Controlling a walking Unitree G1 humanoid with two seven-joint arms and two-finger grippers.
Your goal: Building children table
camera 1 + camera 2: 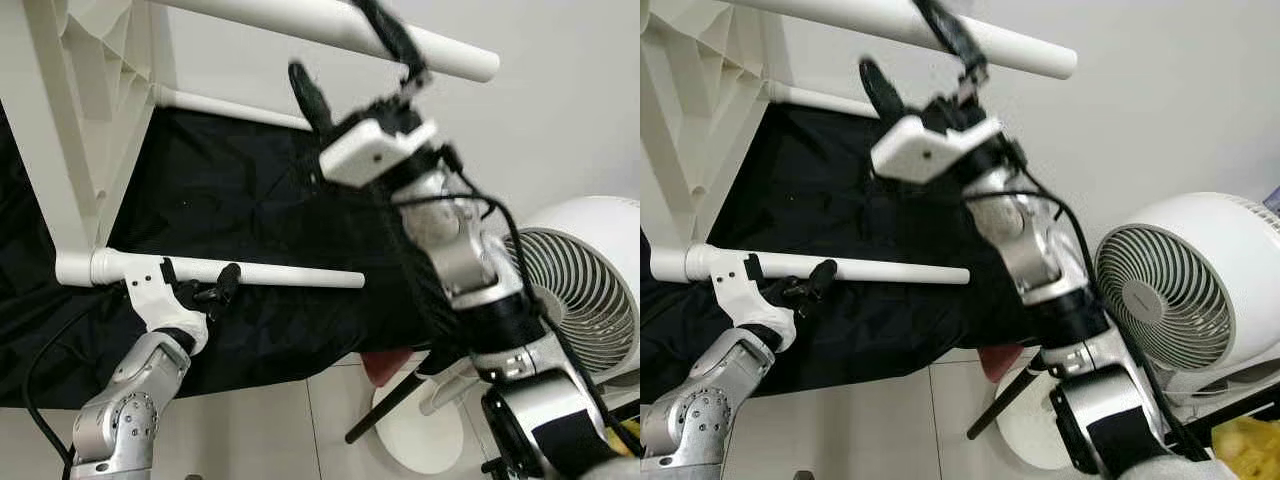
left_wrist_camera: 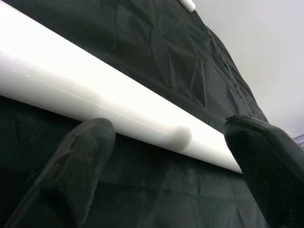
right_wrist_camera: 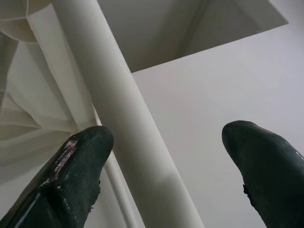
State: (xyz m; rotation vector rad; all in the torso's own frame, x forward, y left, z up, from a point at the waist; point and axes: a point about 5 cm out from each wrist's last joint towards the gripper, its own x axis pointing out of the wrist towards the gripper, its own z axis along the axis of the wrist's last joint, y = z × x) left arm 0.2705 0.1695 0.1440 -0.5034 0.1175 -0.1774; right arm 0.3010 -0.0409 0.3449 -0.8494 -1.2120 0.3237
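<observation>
Closest in, the right silver arm rears up, yet start left of it: the white ribbed plastic tabletop point(image 1: 70, 120) stands on edge. Right of that, the left gripper point(image 1: 200, 290) spreads its fingers around the lower white round table leg point(image 1: 260, 272), unclamped. Further right, the right gripper point(image 1: 350, 55) gapes beside the upper white leg point(image 1: 400, 35). Nudged sideways, either leg could twist loose from its socket.
</observation>
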